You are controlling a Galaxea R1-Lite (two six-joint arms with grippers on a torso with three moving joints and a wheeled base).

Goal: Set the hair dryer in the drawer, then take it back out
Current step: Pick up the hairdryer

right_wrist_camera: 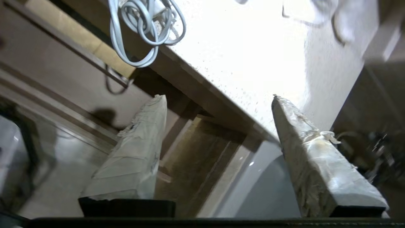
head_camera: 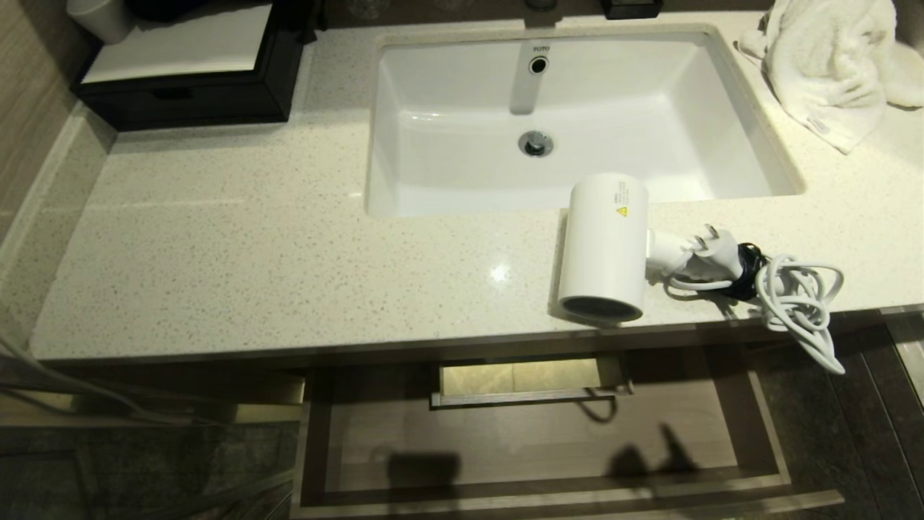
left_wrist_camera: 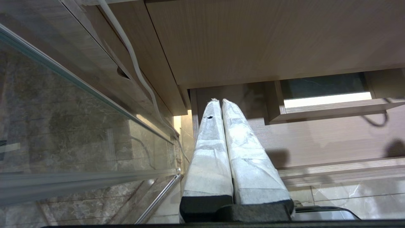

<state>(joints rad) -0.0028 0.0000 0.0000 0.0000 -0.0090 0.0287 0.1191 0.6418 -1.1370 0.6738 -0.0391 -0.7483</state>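
White hair dryer (head_camera: 603, 249) lies at the table's (head_camera: 253, 260) front edge, right above the open drawer (head_camera: 534, 440), ready to grab, so the right tool (right_wrist_camera: 218, 98) is opening off to the right while the left tool (left_wrist_camera: 221, 103) rests closed.

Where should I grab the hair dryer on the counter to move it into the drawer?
Grip the hair dryer across its smooth barrel, coming from above with the open right gripper. The barrel lies flat and clear, while plug and cord crowd the short handle.

Bright overhead light, glare on counter (head_camera: 216, 238), drawer (head_camera: 505, 433) shadowed, rt wrist blurry
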